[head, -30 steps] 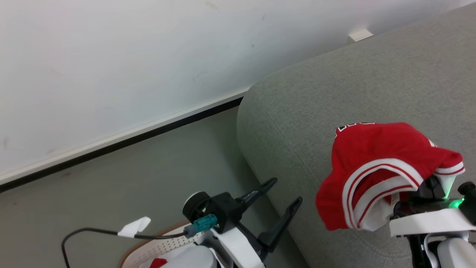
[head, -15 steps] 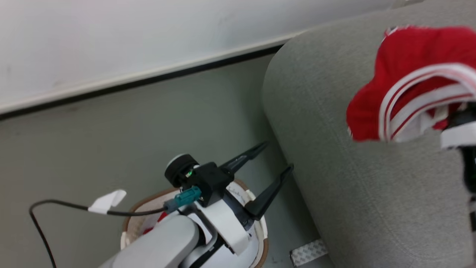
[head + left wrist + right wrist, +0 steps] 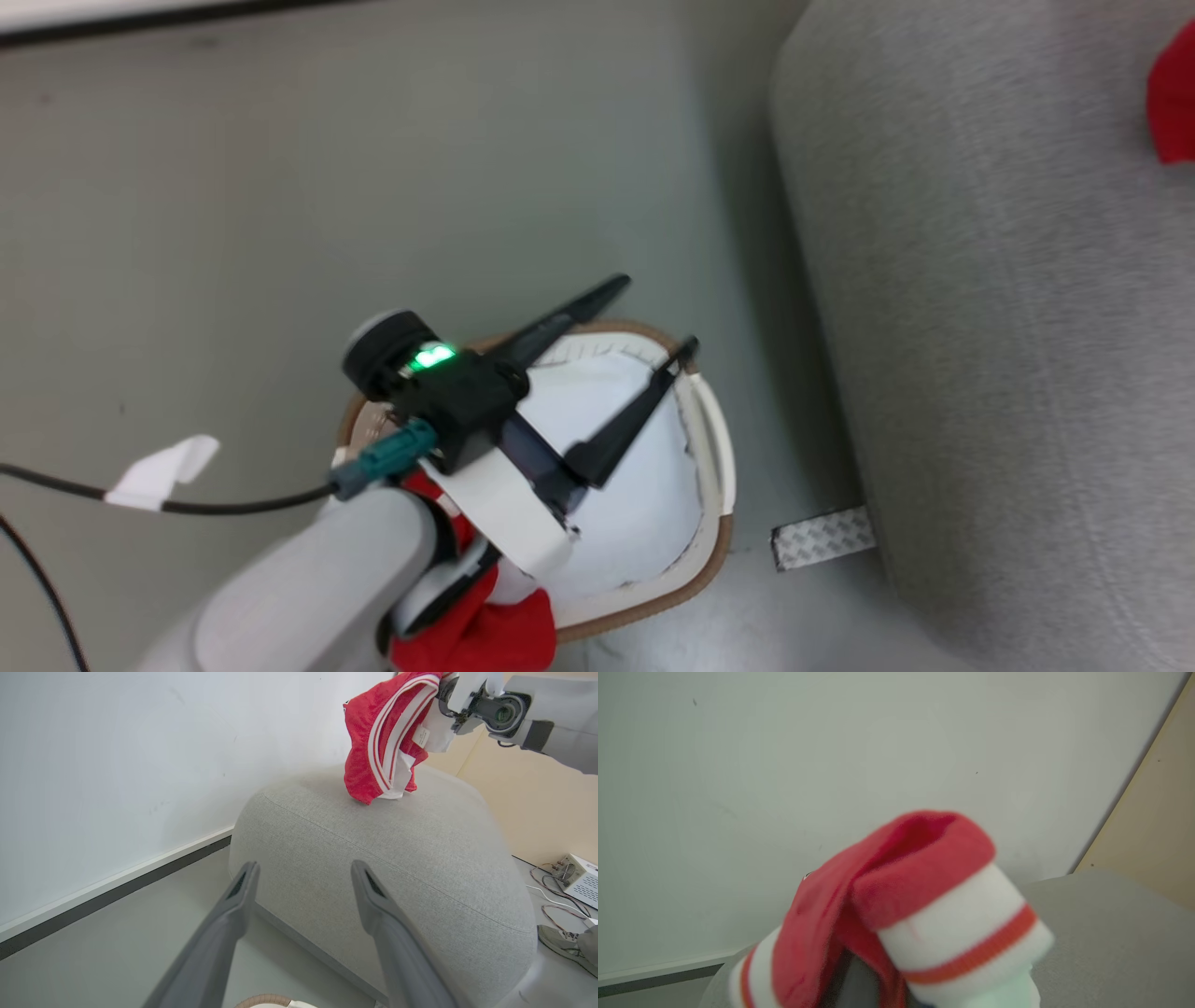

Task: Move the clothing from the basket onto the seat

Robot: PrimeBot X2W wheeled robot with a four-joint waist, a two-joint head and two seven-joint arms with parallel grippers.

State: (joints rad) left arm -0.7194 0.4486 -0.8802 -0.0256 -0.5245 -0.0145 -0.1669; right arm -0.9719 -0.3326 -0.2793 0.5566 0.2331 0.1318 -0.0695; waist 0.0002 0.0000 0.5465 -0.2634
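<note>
My left gripper (image 3: 655,314) is open and empty, hovering over the cream basket (image 3: 711,551) with its tan rim. Inside the basket lies a plain white cloth (image 3: 635,485), and a red garment (image 3: 490,635) peeks out under my left forearm. In the left wrist view my right gripper (image 3: 447,695) is shut on a red jersey (image 3: 380,742) with white stripes, which hangs with its lower end at the top of the grey sofa (image 3: 397,858). The jersey (image 3: 901,882) drapes over the right fingers and hides them. Its edge (image 3: 1174,103) shows over the sofa (image 3: 980,327).
The basket stands on the grey floor (image 3: 280,205) close to the sofa's side. A black cable with a white tag (image 3: 154,471) trails from my left wrist. A white box with wires (image 3: 577,877) and a person's shoe (image 3: 560,940) lie beyond the sofa.
The head camera has tipped downward, so the basket now fills the lower middle and the jersey slid to the upper right edge. My left gripper stays open.
</note>
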